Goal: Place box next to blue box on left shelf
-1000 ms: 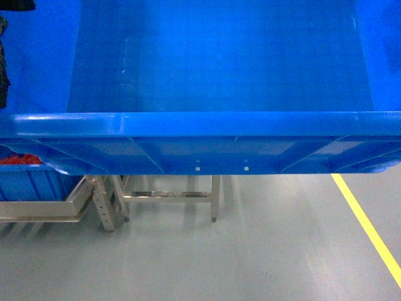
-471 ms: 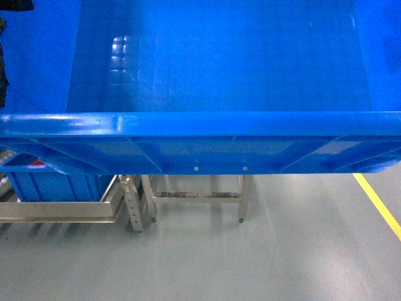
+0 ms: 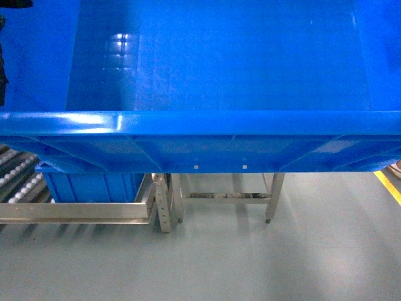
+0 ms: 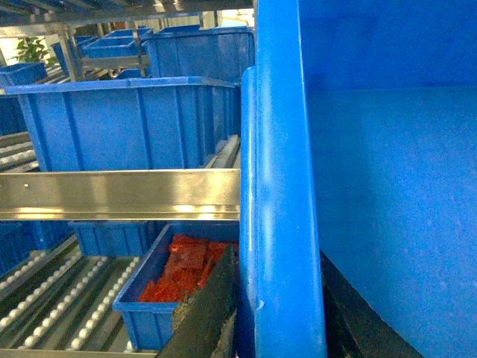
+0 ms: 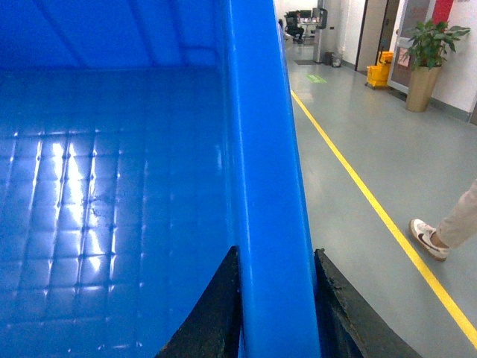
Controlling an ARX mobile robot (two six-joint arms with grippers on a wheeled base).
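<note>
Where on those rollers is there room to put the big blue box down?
Bare white rollers show left of the small blue bin in the head view. The left wrist view also shows open rollers left of the bin of red parts. Above the steel rail, blue crates crowd together.

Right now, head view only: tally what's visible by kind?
Carried blue box: 1
Blue box on the roller shelf: 1
Roller shelf: 1
Steel table frame: 1
Yellow floor line: 1
Total: 5
</note>
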